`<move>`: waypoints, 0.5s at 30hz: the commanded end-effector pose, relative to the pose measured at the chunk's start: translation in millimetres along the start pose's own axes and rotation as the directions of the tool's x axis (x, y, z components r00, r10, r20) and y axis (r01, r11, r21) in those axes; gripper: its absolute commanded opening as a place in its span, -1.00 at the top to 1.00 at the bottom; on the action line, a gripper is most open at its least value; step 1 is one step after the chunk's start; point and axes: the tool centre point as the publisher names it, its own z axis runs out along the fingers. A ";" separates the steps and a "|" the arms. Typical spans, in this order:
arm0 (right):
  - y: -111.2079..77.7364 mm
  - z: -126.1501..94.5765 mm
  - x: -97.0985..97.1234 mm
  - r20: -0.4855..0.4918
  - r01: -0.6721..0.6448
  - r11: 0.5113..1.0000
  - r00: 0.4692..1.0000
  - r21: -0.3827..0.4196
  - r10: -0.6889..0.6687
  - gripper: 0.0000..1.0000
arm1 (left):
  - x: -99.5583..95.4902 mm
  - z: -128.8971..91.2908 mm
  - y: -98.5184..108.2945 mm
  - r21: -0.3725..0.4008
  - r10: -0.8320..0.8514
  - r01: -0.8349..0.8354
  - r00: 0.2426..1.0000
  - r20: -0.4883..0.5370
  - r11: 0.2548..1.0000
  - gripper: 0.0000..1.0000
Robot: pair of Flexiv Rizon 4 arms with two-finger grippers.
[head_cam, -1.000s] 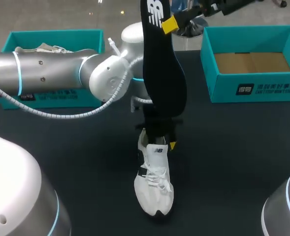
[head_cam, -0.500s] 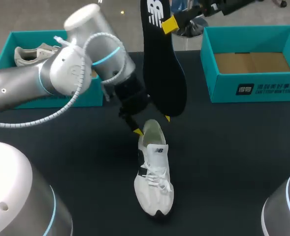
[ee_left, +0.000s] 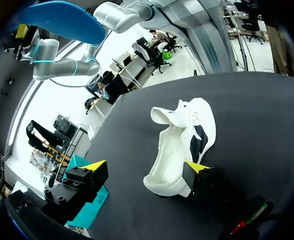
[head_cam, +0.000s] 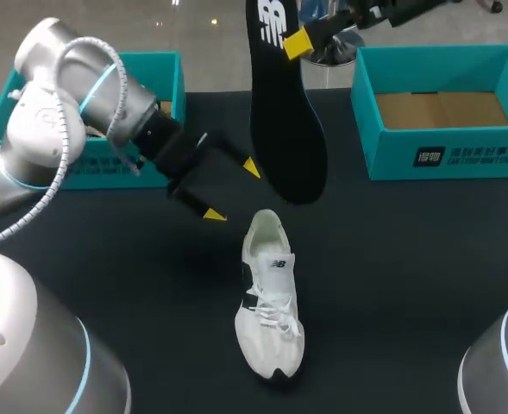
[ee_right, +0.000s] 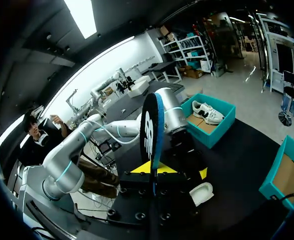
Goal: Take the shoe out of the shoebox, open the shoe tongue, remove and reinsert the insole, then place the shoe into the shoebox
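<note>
Evidently | shoe point(head_cam: 269, 297) lay unboxed on table point(head_cam: 409, 285) | insole point(head_cam: 284, 112) was out, pinched by right gripper point(head_cam: 293, 43) at 12 o'clock | left gripper point(head_cam: 232, 191) spread, empty, at 10 o'clock | reinsertion and reboxing in shoebox point(head_cam: 443, 159) at 2 o'clock remained.

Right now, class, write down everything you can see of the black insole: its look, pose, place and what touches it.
The insole is a long, flat, foot-shaped pad that looks like foam. One face is black with a white logo near the upper end, and the other face is blue. It hangs roughly upright in the air over the table, clamped near its upper end by the right gripper. Its rounded lower end is above the heel of the white shoe, clear of it. Nothing else touches it.
</note>
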 end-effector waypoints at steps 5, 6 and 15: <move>1.4 1.3 -0.3 0.000 -0.001 1.000 1.000 0.003 0.001 1.00 | 6.6 2.3 6.1 0.107 -0.062 0.021 0.915 0.398 0.994 -1.00; 1.4 1.3 -0.3 0.000 -0.001 1.000 1.000 0.003 0.001 1.00 | 6.6 2.3 6.1 0.107 -0.062 0.021 0.915 0.398 0.994 -1.00; 1.4 1.3 -0.3 0.000 -0.001 1.000 1.000 0.003 0.001 1.00 | 2.4 -6.7 -4.2 -0.012 0.049 -0.048 0.893 0.447 0.999 -1.00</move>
